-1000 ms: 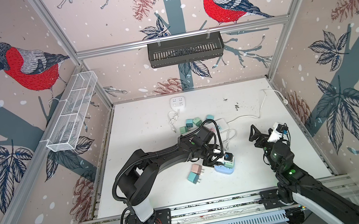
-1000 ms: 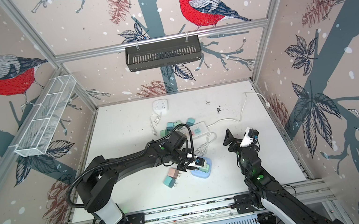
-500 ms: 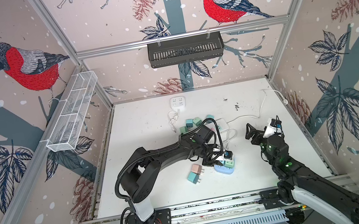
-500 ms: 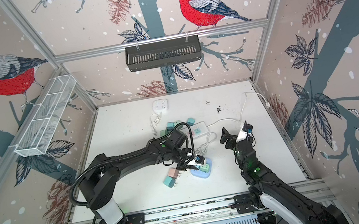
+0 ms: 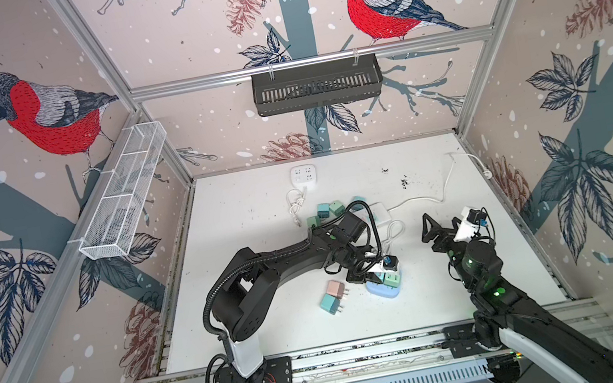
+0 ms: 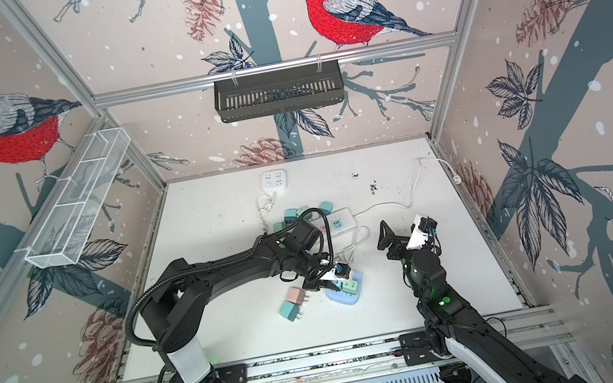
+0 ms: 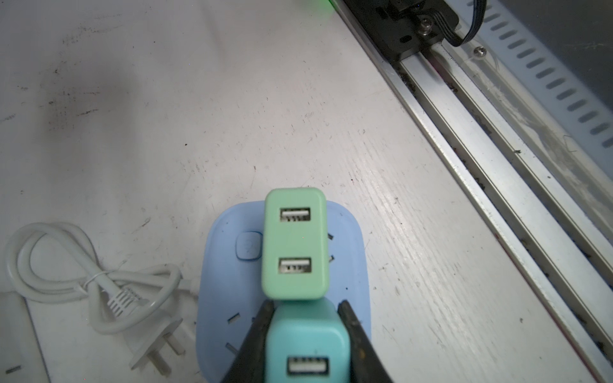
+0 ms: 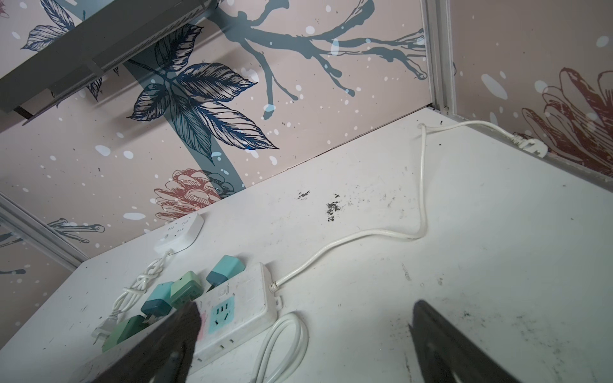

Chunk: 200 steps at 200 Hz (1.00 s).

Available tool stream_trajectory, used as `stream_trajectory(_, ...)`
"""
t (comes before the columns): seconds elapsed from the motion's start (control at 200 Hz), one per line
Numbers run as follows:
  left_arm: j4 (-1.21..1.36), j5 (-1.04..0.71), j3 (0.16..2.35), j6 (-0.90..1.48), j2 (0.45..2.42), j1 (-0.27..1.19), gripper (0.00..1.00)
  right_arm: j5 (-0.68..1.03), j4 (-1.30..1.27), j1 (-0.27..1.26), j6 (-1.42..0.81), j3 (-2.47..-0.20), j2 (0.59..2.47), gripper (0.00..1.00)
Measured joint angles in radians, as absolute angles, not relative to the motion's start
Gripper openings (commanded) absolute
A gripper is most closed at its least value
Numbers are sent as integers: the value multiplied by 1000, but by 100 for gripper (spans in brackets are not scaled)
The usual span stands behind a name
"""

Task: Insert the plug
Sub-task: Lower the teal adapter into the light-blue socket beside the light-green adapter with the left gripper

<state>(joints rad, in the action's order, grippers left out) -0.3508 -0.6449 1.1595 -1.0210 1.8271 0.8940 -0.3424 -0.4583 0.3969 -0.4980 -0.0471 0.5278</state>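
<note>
Pinching a teal plug (image 7: 306, 345) tight in the left gripper (image 7: 305, 311), right over the blue socket block (image 7: 351, 265); can't tell if the prongs are in yet. Got a green plug (image 7: 294, 243) seated just ahead of that gripper, coiled white cable (image 7: 96, 280) off beside the block. Showing the right gripper (image 8: 305, 315) spread wide, nothing in it, well apart from all that.

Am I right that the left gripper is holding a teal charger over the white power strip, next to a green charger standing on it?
Not quite: the power strip is blue, not white, as the left wrist view shows. The rest stands: the left gripper holds the teal charger over it, next to the green charger standing on it.
</note>
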Motion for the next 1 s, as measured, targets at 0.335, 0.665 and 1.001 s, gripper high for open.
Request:
stream_trajectory(0.335,-313,-715,1152,-1007,1850,871,0,-367,-461,390,-506,-48,554,100)
stream_trajectory(0.665,-212,-695,1165,-844,1885,939,0,-374,-450,348,-531,-52,543,100)
stream_trajectory(1.001,-192,-596,1222,-683,1919,1031,0,-367,-448,313,-553,-51,556,100)
